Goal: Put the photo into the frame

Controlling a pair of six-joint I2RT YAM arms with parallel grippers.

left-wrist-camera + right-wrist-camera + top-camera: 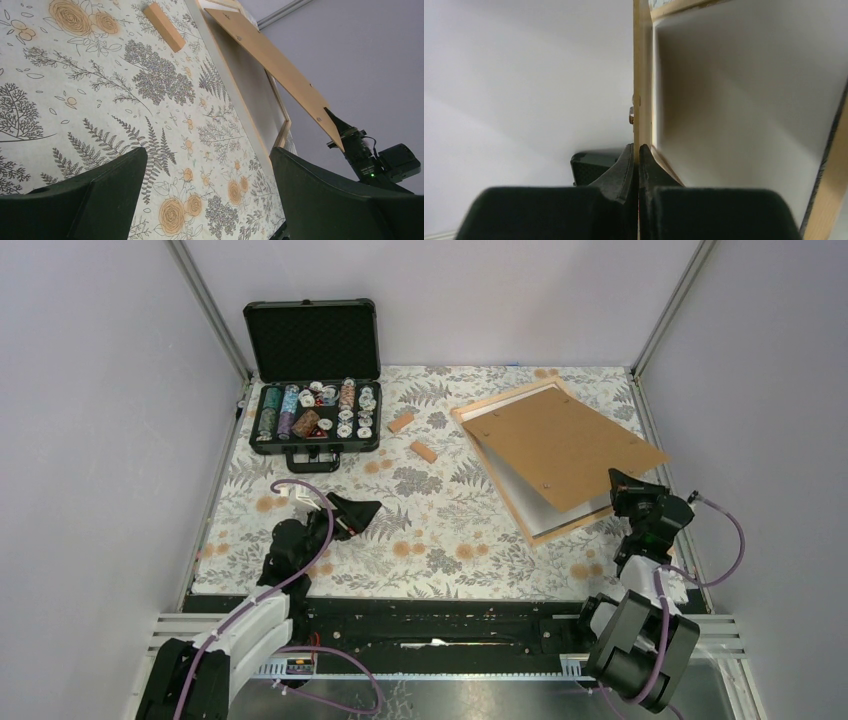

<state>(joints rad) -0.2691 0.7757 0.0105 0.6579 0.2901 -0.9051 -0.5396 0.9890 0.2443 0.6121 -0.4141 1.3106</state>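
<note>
**Inspector:** State of the jaws?

**Assessor:** The right jaws are pinched tight on the middle of the near edge of the backing board (560,435) and hold it tilted above the frame (497,472). The left jaws gape wide and carry nothing, low over the desk (440,530) and well apart.

**Inspector:** The photo?

**Assessor:** The photo (562,512) appears to lie inside the frame, white back up, at the desk's far right.

**Inspector:** Hazards?

**Assessor:** A single mid-edge pinch on a smooth, stiff brown fibreboard panel. It may pivot or slip free and land askew across the rim. A dragging edge could crease the thin print. It could also push the light, pale wooden strips across the patterned cloth. Whether the board's far edge rests on the frame, I cannot tell.
</note>
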